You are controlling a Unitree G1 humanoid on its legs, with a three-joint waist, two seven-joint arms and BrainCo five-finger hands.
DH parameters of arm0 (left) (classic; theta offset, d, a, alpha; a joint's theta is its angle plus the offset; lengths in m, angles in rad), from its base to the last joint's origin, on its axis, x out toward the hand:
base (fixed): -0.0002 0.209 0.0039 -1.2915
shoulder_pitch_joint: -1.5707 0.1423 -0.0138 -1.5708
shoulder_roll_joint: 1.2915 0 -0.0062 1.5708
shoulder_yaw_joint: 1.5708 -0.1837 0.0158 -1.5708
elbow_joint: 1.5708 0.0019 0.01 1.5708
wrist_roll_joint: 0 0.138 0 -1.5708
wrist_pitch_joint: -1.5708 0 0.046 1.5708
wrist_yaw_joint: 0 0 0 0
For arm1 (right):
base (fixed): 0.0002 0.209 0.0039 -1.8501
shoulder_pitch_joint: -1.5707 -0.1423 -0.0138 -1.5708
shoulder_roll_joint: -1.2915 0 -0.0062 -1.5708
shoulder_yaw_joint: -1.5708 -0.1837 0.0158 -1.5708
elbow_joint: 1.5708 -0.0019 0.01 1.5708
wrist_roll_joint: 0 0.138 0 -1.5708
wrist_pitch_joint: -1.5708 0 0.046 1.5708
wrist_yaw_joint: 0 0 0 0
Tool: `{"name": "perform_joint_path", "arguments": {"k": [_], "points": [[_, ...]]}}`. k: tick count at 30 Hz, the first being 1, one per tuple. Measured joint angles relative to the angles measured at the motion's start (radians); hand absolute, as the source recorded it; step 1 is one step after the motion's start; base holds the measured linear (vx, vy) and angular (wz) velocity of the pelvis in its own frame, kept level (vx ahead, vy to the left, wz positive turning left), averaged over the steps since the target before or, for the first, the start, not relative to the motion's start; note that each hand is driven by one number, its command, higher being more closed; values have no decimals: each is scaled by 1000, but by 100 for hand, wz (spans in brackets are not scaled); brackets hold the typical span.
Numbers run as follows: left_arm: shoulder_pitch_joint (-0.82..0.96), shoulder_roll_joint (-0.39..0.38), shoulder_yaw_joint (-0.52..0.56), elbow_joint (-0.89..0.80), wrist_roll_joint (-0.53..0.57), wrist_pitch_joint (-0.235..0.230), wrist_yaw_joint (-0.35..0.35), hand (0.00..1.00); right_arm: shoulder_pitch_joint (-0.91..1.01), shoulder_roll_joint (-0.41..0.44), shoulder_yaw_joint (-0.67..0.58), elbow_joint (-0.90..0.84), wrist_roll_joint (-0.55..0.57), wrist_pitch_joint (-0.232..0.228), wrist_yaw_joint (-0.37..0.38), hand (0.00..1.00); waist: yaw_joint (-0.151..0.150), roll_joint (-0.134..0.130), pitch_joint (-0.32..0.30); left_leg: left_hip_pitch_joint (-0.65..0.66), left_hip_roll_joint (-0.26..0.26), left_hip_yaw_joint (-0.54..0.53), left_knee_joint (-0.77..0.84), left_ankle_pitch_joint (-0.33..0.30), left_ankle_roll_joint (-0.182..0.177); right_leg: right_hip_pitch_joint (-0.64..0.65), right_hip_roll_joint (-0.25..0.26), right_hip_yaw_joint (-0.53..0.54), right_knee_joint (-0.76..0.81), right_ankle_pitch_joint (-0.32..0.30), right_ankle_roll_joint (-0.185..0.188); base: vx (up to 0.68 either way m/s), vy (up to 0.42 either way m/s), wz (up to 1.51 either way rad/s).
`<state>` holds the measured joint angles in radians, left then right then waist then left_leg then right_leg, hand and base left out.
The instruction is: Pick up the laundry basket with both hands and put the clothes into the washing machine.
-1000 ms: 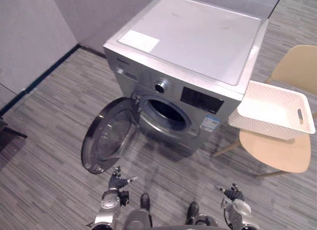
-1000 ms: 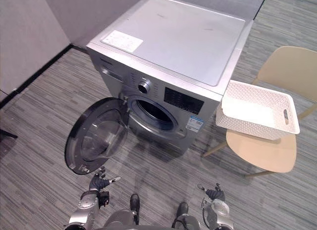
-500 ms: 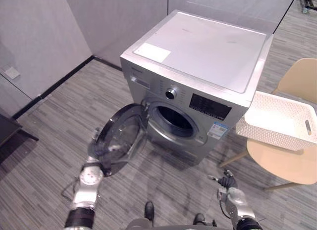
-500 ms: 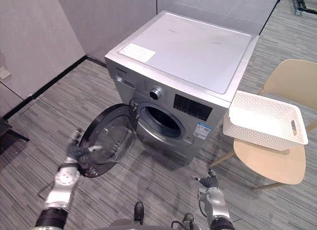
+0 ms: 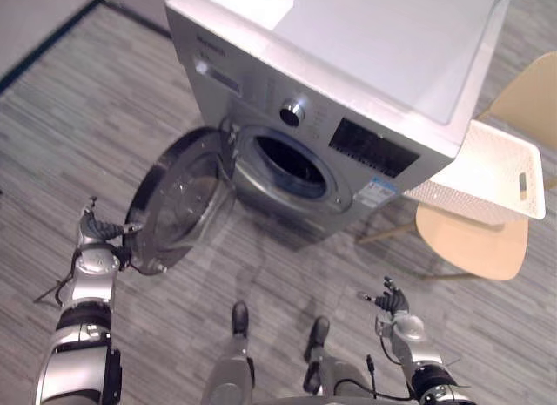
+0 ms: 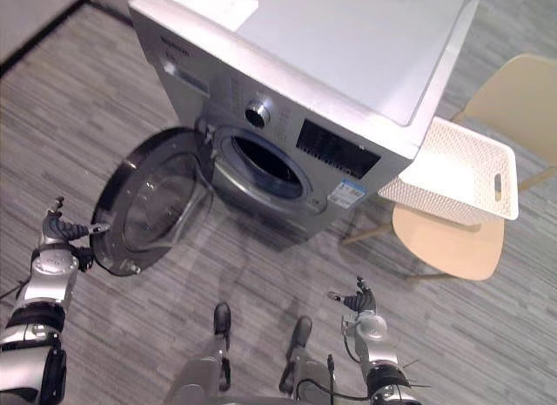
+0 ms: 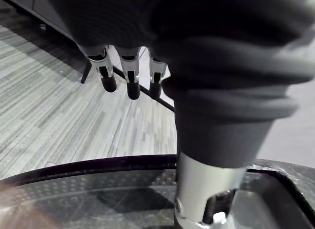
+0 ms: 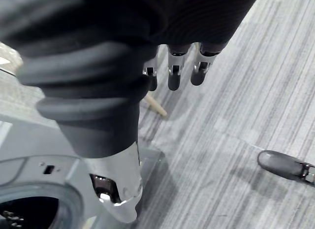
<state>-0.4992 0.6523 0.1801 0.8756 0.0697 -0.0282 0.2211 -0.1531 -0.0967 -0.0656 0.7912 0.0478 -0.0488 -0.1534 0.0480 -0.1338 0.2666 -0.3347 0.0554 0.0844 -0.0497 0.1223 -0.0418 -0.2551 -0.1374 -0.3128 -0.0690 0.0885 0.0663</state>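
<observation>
A white perforated laundry basket [image 5: 487, 174] rests on a wooden chair [image 5: 473, 245] to the right of the silver washing machine [image 5: 365, 65]. The machine's round door [image 5: 178, 200] hangs open to the left, and the drum opening [image 5: 290, 166] is dark. My left hand [image 5: 97, 233] is open beside the door's outer rim [image 7: 88, 165], with its thumb [image 7: 204, 189] over that rim. My right hand [image 5: 389, 300] is open and low over the floor, in front of the chair and well short of the basket, holding nothing.
Grey striped floor [image 5: 287, 266] spreads in front of the machine. The open door juts out over the floor on the left. A chair leg [image 8: 153, 105] shows past my right hand's fingers [image 8: 175, 76]. A grey wall with a dark skirting runs at the far left.
The camera has tilted down and shifted. My left hand went from low by my body out to the left, up to the door's rim. My right hand stays low.
</observation>
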Motion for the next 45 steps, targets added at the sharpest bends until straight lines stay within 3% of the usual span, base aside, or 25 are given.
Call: {"name": "perform_joint_path", "arguments": {"k": [5, 8, 12, 16, 18, 20, 22, 24, 25, 26, 29, 33, 35, 37, 41, 45], "points": [[-13, -65, -51, 1, -32, 1, 48, 0, -5, 9, -11, -20, 0, -14, -22, 0, -1, 0, 28, -9, -2, 22, 3, 3, 2, -20, -4, 21, 0, 21, -1, -49, 36, -11], [11, -116, -72, -84, -42, 3, 67, 0, -9, 13, -15, -21, 0, -14, -24, 0, -1, 0, 28, -7, -3, 39, -1, 5, -2, -31, -8, 36, 14, 21, -1, -44, 37, -6], [113, -248, -218, -248, -64, 0, 75, 0, -8, 17, -17, -21, -1, -12, -48, 0, -2, 8, 28, 23, -9, 77, -5, 6, -3, -30, -18, 72, 33, 23, 3, -41, 49, -19], [113, -396, -336, -296, -109, 1, 74, 0, -8, 35, -20, -29, -5, -8, -60, 0, -12, 25, 27, 48, -14, 122, -21, 5, -7, -41, -24, 125, 35, 28, 11, -50, 39, -32], [39, -453, -388, -294, -153, 30, 85, 0, -9, 49, -13, -32, -11, -4, -61, 0, -48, 26, 27, 48, -16, 164, -24, 5, -8, -67, -25, 172, 34, 36, 21, -50, 20, -50], [-47, -452, -471, -296, -157, 32, 79, 0, -9, 47, -12, -33, -11, 4, -63, 0, -74, 28, 26, 47, -21, 193, -23, 6, -9, -88, -29, 213, 32, 47, 28, -23, 12, -54], [-179, -454, -539, -308, -155, 27, 58, 0, -16, 46, -9, -34, -11, 12, -64, 0, -101, 28, 26, 46, -22, 224, -22, 4, -5, -105, -34, 245, 29, 64, 33, 1, 11, -49], [-350, -453, -538, -317, -144, -1, 47, 0, -13, 47, 13, -66, -10, 14, -64, 0, -143, 31, 25, 45, -27, 260, -13, -3, 9, -122, -36, 286, 23, 88, 46, 38, 18, -49], [-375, -447, -535, -314, -139, -3, 46, 0, -13, 46, 16, -69, -10, 14, -64, 0, -148, 33, 25, 45, -25, 268, -5, -5, 15, -122, -35, 293, 17, 95, 45, 71, -1, -53], [-399, -439, -530, -304, -135, -7, 43, 0, -6, 40, 16, -71, -10, 14, -64, 0, -149, 42, 22, 43, -19, 279, 14, -14, 29, -121, -31, 308, 11, 101, 44, 63, -17, -32], [-373, -424, -517, -276, -117, -15, 42, 0, 17, 18, 14, -72, -10, 14, -64, 0, -143, 69, 13, 35, -3, 273, 34, -27, 27, -118, -20, 304, 10, 101, 44, 79, -34, -7], [-186, -425, -478, -302, -84, -26, 34, 0, 98, 19, -6, -132, -10, 14, -64, 0, -138, 97, -2, 38, 16, 205, 41, -23, 21, -65, -5, 230, -5, 95, 39, 58, -46, 38], [-68, -449, -468, -345, -76, -19, 18, 0, 137, 22, -22, -142, -10, 16, -64, 0, -113, 101, -5, 61, 15, 180, 40, -21, 18, -24, -5, 196, -3, 71, 30, 38, -27, 58], [93, -463, -446, -387, -77, -16, -3, 0, 172, 24, -27, -159, -11, 17, -63, 0, -100, 118, -19, 78, 15, 152, 40, -26, 10, 13, -5, 161, 5, 49, 22, 34, -4, 55], [438, -494, -372, -439, -84, 0, -62, 0, 212, 36, -43, -167, -38, 38, -58, 0, -42, 153, -66, 142, 12, 94, 11, -27, 0, 79, -10, 98, 51, -20, 18, 56, 16, 45], [614, -524, -253, -425, -122, 2, -99, 0, 207, 39, -43, -132, -59, 38, -38, 0, -20, 155, -112, 194, -1, 34, -20, -20, -8, 154, -14, 35, 52, -51, 25, 73, 23, 49]]}}
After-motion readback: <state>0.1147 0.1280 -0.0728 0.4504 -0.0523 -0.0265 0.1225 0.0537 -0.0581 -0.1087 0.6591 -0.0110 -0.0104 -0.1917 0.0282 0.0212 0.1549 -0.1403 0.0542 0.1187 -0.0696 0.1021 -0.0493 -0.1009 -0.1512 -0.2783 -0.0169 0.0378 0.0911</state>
